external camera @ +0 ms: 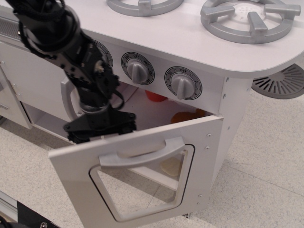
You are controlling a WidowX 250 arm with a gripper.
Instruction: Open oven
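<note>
The oven is the white compartment under the stovetop. Its door (71, 180), with a rounded clear window and a wide grey bar handle (142, 153), hangs partly open and tilts outward and down, its left corner lowest. My black gripper (100, 134) reaches down from the upper left onto the left part of the door's top edge. Its fingers stand spread apart and their tips are hidden behind that edge. Red and orange things (183, 116) show inside the oven.
Two grey knobs (137, 69) (182, 83) sit on the panel above the oven; the arm covers a third. Grey burners (247, 19) are on the stovetop. A white cabinet (28, 76) stands to the left. A grey vent (280, 83) lies on the speckled floor at right.
</note>
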